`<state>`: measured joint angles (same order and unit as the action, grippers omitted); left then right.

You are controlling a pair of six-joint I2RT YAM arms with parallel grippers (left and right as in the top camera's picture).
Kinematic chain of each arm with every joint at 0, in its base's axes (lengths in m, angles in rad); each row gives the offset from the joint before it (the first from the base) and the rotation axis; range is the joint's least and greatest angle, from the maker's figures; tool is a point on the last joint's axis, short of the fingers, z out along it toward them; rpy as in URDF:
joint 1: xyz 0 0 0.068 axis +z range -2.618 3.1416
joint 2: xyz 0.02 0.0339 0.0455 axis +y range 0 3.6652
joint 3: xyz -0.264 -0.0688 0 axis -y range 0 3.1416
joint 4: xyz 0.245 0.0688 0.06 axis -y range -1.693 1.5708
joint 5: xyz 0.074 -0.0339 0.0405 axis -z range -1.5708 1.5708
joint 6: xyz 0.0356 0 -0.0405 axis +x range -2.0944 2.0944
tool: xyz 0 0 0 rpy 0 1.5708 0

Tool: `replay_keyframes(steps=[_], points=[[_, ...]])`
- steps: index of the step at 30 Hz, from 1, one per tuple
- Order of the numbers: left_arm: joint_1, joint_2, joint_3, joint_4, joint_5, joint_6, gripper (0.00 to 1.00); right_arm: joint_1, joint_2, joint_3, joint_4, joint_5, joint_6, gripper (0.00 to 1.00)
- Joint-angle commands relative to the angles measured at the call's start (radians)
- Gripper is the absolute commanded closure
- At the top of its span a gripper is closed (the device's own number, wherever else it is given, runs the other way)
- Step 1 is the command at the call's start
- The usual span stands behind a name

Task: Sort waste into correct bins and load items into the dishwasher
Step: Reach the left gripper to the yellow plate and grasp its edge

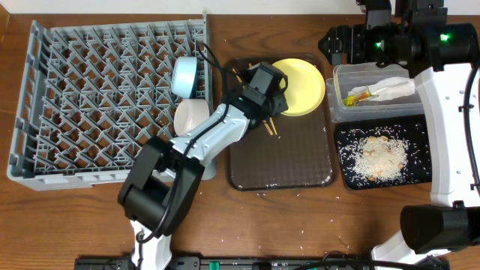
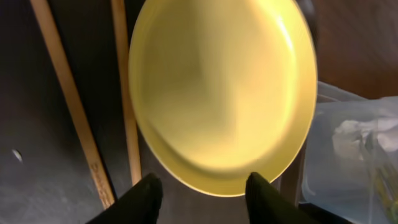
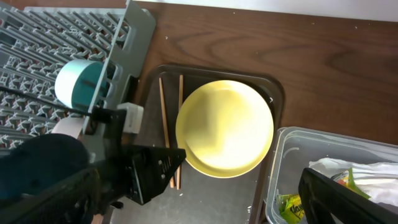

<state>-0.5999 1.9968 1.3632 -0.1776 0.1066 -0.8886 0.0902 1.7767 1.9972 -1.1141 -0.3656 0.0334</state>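
Reaching in from the lower left, the left arm held the left gripper (image 2: 204, 193) low over the near rim of the yellow plate (image 2: 224, 93). Its two dark fingers stood partway apart with the rim showing between them, and nothing was clamped in them. The plate lay flat at the far right corner of the dark brown serving tray (image 1: 281, 157). The chopsticks (image 2: 73, 106) lay on the same tray just beside the plate's left edge.

To the left sat the large grey dish rack (image 1: 97, 97). At its right side, a light blue bowl (image 1: 185, 76) stood on edge, with a white bowl (image 1: 191, 114) next to it.

To the right of the serving tray, the clear tub (image 1: 339, 94) held the snack wrapper (image 1: 356, 95) and the paper napkin (image 1: 394, 88). Just in front of it, the black tray (image 1: 349, 172) held a heap of rice grains (image 1: 379, 154). A few stray grains dotted the wooden table (image 1: 75, 217).

The right gripper (image 1: 339, 45) hung near the table's far edge, beyond the tub, with its fingers spread wide and empty.
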Motion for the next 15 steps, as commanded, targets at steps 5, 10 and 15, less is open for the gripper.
replay_keyframes(steps=[5, 10, 15], points=[[-0.039, 0.058, 0.002, -0.003, -0.045, -0.146, 0.55, 0.008, -0.002, 0.011, -0.001, 0.003, 0.003, 0.01], [-0.056, 0.085, 0.002, 0.016, -0.097, -0.178, 0.55, 0.008, -0.002, 0.011, -0.001, 0.003, 0.003, 0.01], [-0.056, 0.102, 0.002, 0.03, -0.135, -0.187, 0.55, 0.008, -0.002, 0.011, -0.001, 0.003, 0.003, 0.01]])
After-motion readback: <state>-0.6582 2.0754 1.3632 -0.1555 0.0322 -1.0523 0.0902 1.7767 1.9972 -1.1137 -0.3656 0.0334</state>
